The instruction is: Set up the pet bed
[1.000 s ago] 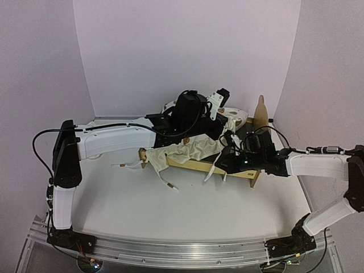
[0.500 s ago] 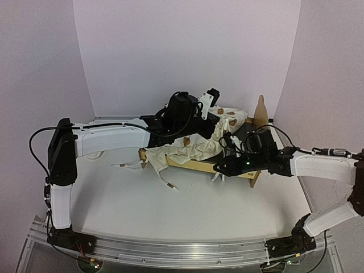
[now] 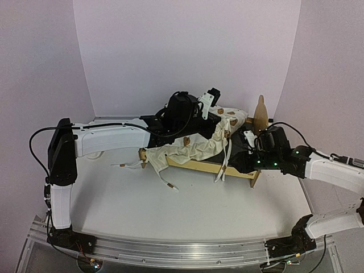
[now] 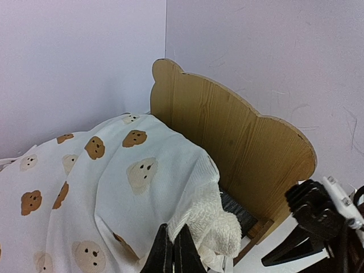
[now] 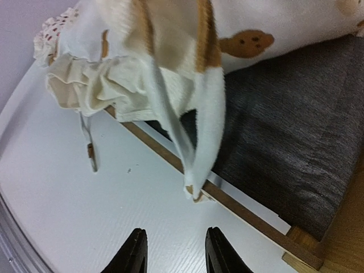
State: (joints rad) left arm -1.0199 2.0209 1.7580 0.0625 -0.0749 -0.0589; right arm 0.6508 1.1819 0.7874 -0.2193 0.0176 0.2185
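Two arms, left end effector (image 4: 173,253) clenched on cushion (image 4: 114,187) above pet bed (image 4: 239,136), right end effector (image 5: 172,250) released beside its rail.

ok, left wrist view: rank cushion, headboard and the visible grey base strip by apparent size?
1. bear-print cushion, and it is nearest the camera, so it looks clearly bigger than the headboard
2. headboard
3. grey base strip, mostly hidden

Pet bed (image 3: 199,165): one, centre of the top view.
Bear-print cushion (image 3: 193,148): one, centre of the top view.
Red-spotted white pillow (image 5: 51,34): one, upper left of the right wrist view.
Arms: two, left arm (image 3: 108,136) and right arm (image 3: 335,173).
Grippers: two, left gripper (image 4: 172,250) and right gripper (image 5: 175,239).
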